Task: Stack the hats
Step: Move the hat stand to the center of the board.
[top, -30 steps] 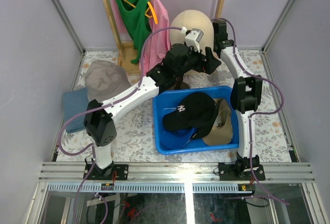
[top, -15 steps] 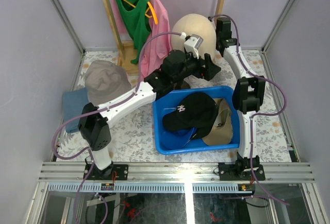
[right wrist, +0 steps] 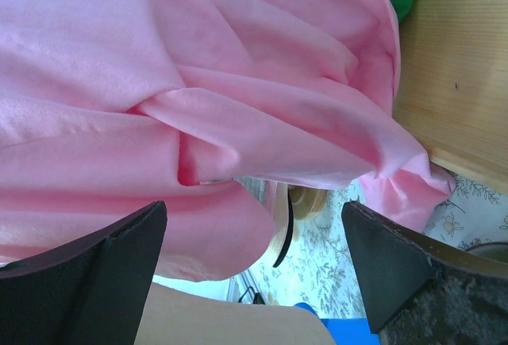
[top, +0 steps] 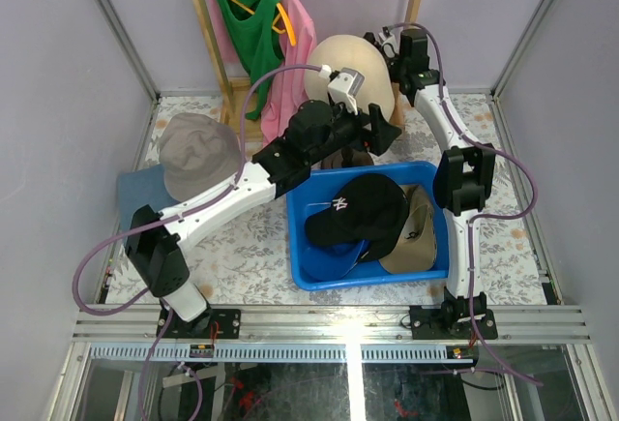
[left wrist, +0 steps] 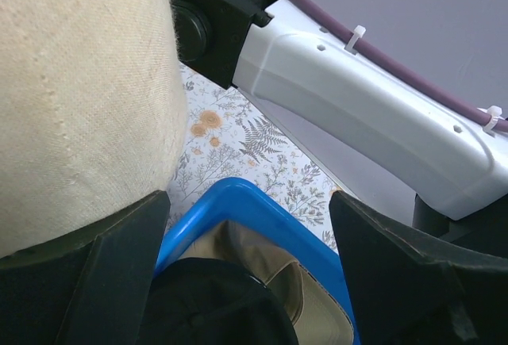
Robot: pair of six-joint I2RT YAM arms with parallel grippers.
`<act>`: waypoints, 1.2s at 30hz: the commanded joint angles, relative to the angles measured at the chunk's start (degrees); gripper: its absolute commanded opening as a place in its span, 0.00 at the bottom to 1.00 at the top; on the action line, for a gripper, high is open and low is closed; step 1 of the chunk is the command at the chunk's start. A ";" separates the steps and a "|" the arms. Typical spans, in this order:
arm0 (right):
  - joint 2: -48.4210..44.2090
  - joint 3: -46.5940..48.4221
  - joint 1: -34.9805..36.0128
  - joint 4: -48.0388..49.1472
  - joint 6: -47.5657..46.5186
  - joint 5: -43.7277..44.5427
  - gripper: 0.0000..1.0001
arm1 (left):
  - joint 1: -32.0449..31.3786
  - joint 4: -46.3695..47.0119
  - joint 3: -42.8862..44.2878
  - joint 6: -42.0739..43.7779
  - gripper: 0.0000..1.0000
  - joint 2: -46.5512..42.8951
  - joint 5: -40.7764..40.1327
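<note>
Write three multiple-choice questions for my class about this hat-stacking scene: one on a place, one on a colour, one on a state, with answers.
1. Where does the black cap with the white logo lie?
A) in the blue bin
B) on the mannequin head
C) on a hanger

2. What colour is the bucket hat left of the bin?
A) red
B) grey-taupe
C) white

3. How is the left pincer?
A) shut on a cap
B) shut on a shirt
C) open

Answers:
1 A, it lies inside the bin's walls.
2 B, the top view shows its taupe crown.
3 C, its jaws stand apart with nothing between them.
</note>
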 commanded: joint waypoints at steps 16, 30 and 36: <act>-10.45 -3.44 -3.03 0.99 -3.45 -5.78 1.00 | 4.32 3.43 3.69 2.47 0.90 -1.60 -1.95; -12.04 -5.74 -7.12 -0.72 -6.01 -4.29 1.00 | 5.56 4.03 3.13 2.10 0.92 -3.57 -1.01; -13.64 -7.05 -8.00 -3.73 -9.15 -2.54 1.00 | 5.49 5.58 3.15 1.34 0.92 -3.56 1.30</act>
